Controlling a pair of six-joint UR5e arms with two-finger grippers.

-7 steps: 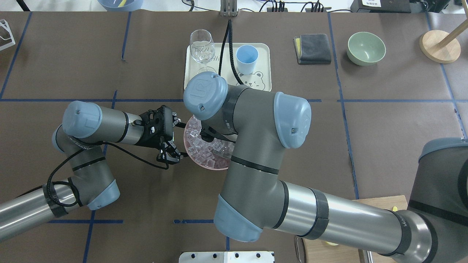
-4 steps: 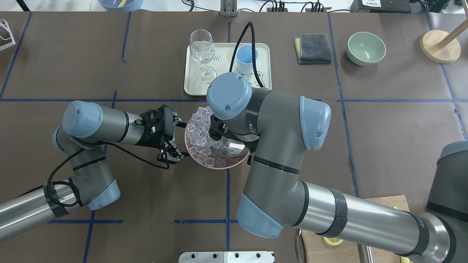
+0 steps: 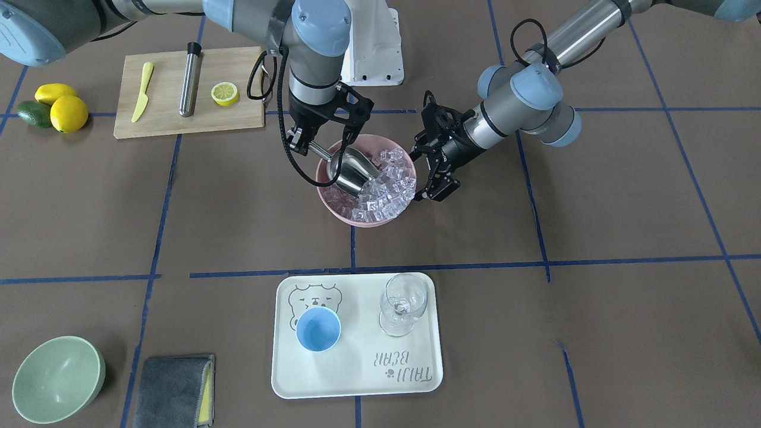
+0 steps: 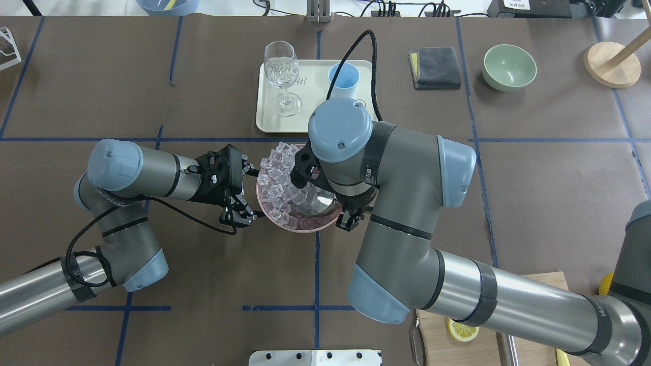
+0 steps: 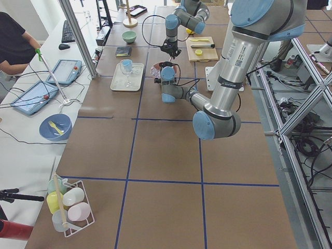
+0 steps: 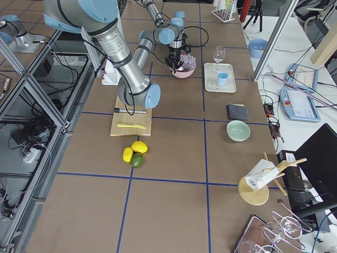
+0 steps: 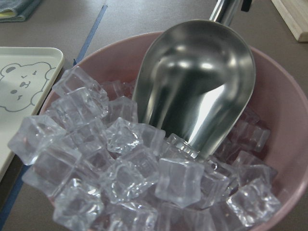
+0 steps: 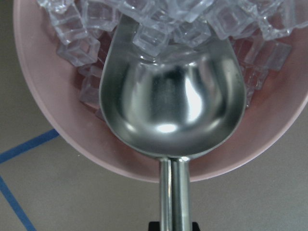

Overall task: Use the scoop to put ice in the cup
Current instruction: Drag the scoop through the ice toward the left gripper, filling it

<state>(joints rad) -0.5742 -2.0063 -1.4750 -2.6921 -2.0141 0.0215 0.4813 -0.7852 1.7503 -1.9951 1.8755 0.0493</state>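
Brown table (image 4: 559, 203) gridded with blue tape (image 4: 478, 140), white desk (image 5: 21, 166) (tablets (image 5: 63, 71) on it) well beyond the left gripper (image 4: 245, 193), aluminium post (image 5: 79, 39), grey floor (image 5: 316, 207), even light

You've got a tray (image 3: 357, 380) with a wine glass (image 3: 403, 304) upright on it; green bowl (image 3: 35, 380) and grey cloth (image 3: 172, 389) side by side. Cutting board (image 3: 166, 113) carries yellow knife (image 3: 141, 91), steel cylinder (image 3: 190, 80), lemon half (image 3: 225, 93) — two lemons (image 3: 68, 113) and a dark green fruit (image 3: 34, 114) near it.

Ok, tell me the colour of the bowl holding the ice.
The bowl is pink, clearest in the exterior front-facing view.
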